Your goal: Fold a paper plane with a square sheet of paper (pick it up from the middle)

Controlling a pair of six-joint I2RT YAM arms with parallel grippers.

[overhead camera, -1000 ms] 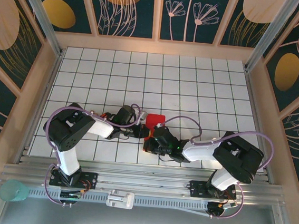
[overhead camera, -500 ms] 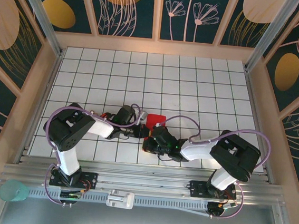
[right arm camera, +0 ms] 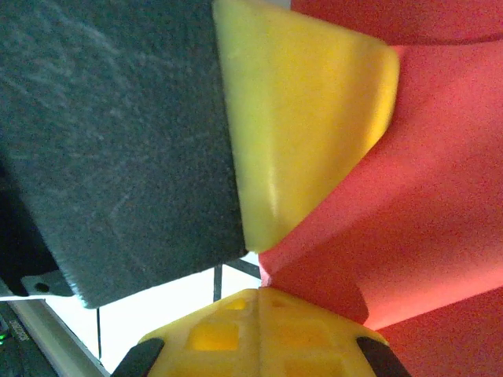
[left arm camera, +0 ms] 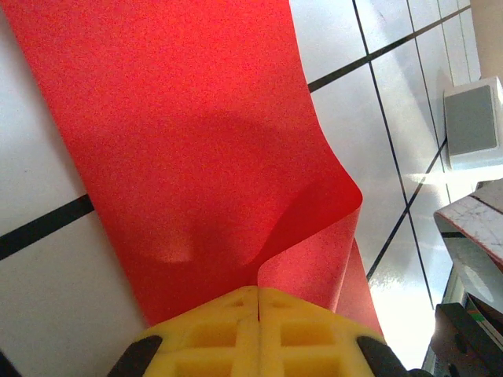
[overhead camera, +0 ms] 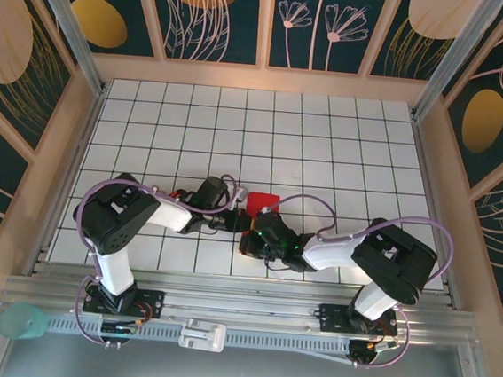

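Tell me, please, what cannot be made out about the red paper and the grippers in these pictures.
Top external: sheet of paper mostly under the arms; its outline and creases are hidden.
Left wrist: sheet runs off the top edge; left gripper cut off below.
Right wrist: right gripper too close; a dark block hides the table.

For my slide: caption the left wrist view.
Left hand, shut, pinches a thin bright red paper sheet curling off the white gridded table.
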